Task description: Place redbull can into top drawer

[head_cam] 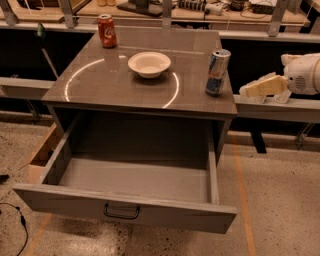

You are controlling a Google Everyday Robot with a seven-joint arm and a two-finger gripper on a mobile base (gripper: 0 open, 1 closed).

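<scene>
The redbull can (218, 72), blue and silver, stands upright near the right edge of the grey cabinet top (105, 82). The top drawer (135, 180) is pulled wide open below, and nothing shows inside; its dark bail handle (121, 212) is at the front centre. My gripper (246, 90), cream-coloured, reaches in from the right edge at about can height, a little to the right of the can and apart from it. It holds nothing.
A white bowl (149, 64) sits mid-top and a red cola can (106, 31) stands at the back left. A workbench with clutter (200, 7) runs behind. A rail (277, 107) runs to the right under my arm. A cardboard box (42, 152) lies at the left on the floor.
</scene>
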